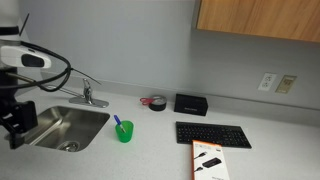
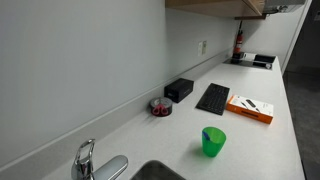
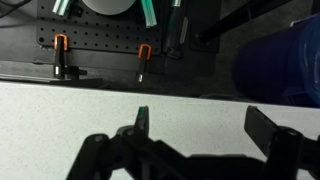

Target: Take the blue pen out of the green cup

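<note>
The green cup (image 1: pixel 124 132) stands upright on the white counter, just to the right of the sink; it also shows in an exterior view (image 2: pixel 213 142). The blue pen (image 1: pixel 117 122) leans inside it, its top sticking out over the rim. My gripper (image 1: pixel 14 132) hangs at the far left over the counter, well apart from the cup. In the wrist view the gripper (image 3: pixel 200 125) is open and empty, with only bare white surface between its fingers. The cup and the pen are out of the wrist view.
A steel sink (image 1: pixel 62 126) with a faucet (image 1: pixel 88 96) lies under the arm. A black keyboard (image 1: pixel 213 134), an orange box (image 1: pixel 208 160), a black box (image 1: pixel 190 103) and a tape roll (image 1: pixel 156 103) sit to the right. A wooden cabinet (image 1: pixel 260 18) hangs above.
</note>
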You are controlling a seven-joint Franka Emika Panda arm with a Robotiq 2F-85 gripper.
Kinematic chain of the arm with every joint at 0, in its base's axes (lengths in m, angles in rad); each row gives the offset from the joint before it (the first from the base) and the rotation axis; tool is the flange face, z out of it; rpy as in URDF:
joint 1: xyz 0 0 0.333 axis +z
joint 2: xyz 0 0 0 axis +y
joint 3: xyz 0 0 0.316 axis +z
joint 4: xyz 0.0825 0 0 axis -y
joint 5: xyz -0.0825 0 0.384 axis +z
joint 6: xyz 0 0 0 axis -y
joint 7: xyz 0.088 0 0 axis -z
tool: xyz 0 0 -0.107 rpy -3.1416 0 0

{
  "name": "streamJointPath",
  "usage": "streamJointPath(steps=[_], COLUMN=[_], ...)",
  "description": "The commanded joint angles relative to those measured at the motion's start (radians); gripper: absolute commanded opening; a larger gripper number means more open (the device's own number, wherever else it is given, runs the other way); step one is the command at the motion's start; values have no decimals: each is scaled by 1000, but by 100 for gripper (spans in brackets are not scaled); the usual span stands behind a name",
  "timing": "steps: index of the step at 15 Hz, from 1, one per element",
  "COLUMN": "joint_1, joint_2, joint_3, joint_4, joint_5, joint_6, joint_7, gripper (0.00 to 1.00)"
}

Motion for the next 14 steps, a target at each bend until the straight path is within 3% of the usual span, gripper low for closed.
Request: streamJointPath(steps=[1, 8, 11, 12, 14], joint_1=[-50, -130, -150, -130, -137], joint_2=[103, 395, 493, 424, 478], joint_3=[-8, -24, -36, -40, -48], joint_4=[68, 163, 204, 150, 177], joint_5=[-8, -64, -94, -72, -80], joint_6=[68, 421, 456, 451, 455], joint_7=[-13, 19, 42, 12, 13], gripper=[100, 100, 100, 100, 100])
